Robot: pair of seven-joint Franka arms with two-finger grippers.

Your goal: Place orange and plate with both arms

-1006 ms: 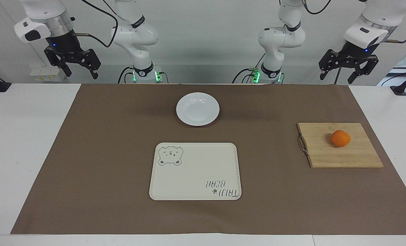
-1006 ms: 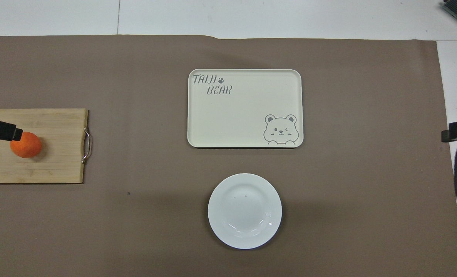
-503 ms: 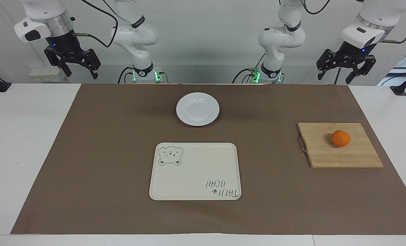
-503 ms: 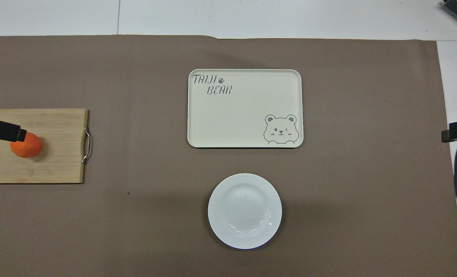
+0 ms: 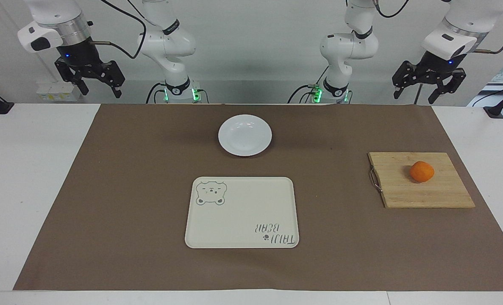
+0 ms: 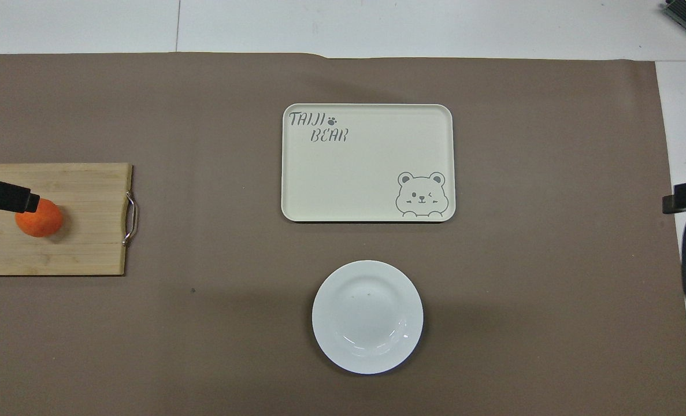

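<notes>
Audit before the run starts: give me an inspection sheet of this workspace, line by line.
Surface: white table under a brown mat.
Job's things: orange on the bamboo cutting board, toward the left arm's end; white plate on the mat, nearer the robots than the bear tray.
Clutter: nothing seen.
Grippers: left gripper and right gripper both raised, open, holding nothing.
Cables: black cables on the arms.
Surroundings: pale wall.

"TAIJI BEAR" with a paw print on the cream tray [image 6: 367, 162]
</notes>
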